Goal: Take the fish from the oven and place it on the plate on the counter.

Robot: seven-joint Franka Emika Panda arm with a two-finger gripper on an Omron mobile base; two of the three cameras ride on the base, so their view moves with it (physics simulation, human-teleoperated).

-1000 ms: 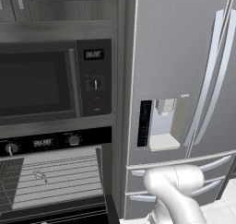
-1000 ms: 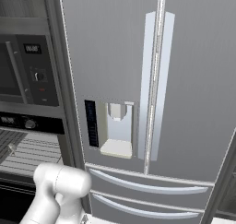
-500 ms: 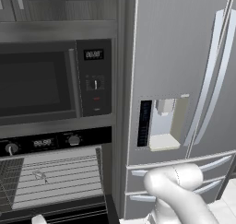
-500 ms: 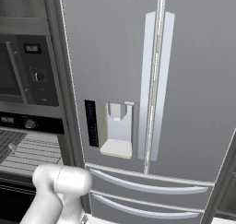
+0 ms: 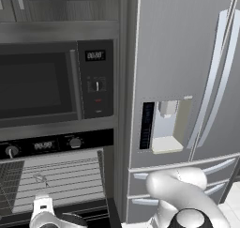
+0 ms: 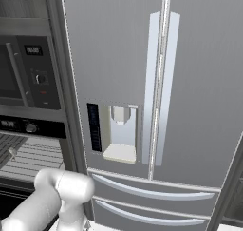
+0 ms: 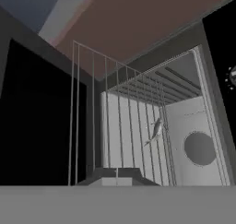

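The oven (image 5: 42, 145) stands open below the microwave, its wire rack (image 5: 61, 180) showing. On that rack lies the fish (image 5: 40, 178), small and grey-silver. The hand view looks into the oven cavity at a rolled angle; there the fish (image 7: 156, 130) rests on the rack bars (image 7: 124, 126), well ahead of my gripper (image 7: 115, 173). The gripper's dark tips are together and hold nothing. My white hand (image 5: 44, 215) sits low in front of the oven opening, below the fish. The plate and the counter are out of view.
A dark-windowed microwave (image 5: 42, 81) sits above the oven. A tall steel fridge (image 6: 156, 82) with a water dispenser (image 6: 121, 135) fills the right side. My white arm (image 5: 187, 199) bends low in front of the fridge drawers.
My hand has risen into the bottom left of the left base view, in front of the open oven. The arm's elbow has shifted slightly. The fish has not moved.
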